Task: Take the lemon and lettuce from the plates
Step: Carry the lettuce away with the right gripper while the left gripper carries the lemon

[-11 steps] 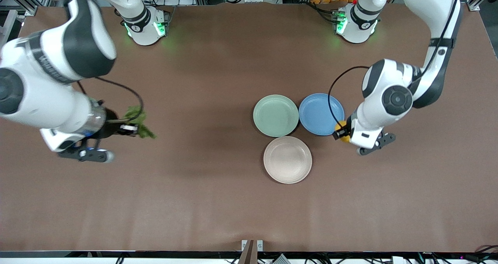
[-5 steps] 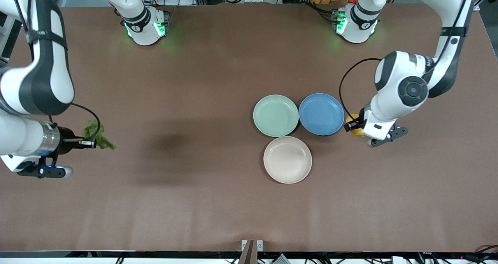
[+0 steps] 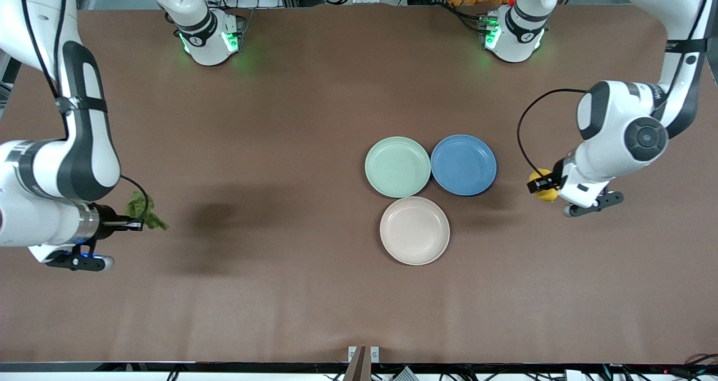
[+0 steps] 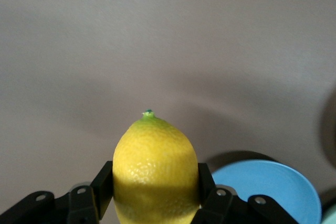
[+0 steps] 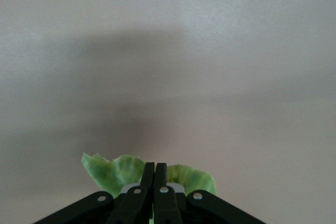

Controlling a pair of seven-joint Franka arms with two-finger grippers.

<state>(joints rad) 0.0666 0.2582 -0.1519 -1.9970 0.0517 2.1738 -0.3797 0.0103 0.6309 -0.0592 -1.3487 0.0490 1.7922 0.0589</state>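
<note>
My left gripper [image 3: 539, 185] is shut on the yellow lemon [image 3: 545, 189] and holds it over bare table toward the left arm's end, beside the blue plate. In the left wrist view the lemon [image 4: 155, 169] sits between the black fingers [image 4: 103, 188]. My right gripper [image 3: 136, 222] is shut on the light green lettuce [image 3: 143, 211] and holds it over bare table toward the right arm's end. In the right wrist view the lettuce [image 5: 118, 174] hangs at the closed gripper [image 5: 154, 169]. The mint green plate [image 3: 397, 166] and the beige-white plate [image 3: 414, 230] lie empty mid-table.
A blue plate [image 3: 463, 164] lies empty beside the mint plate, toward the left arm's end; it also shows in the left wrist view [image 4: 273, 187]. The two arm bases stand along the table's top edge. Brown table surface surrounds the plates.
My left gripper has carried the lemon away from the blue plate toward the left arm's end. My right gripper has carried the lettuce farther toward the right arm's end and lower in the front view.
</note>
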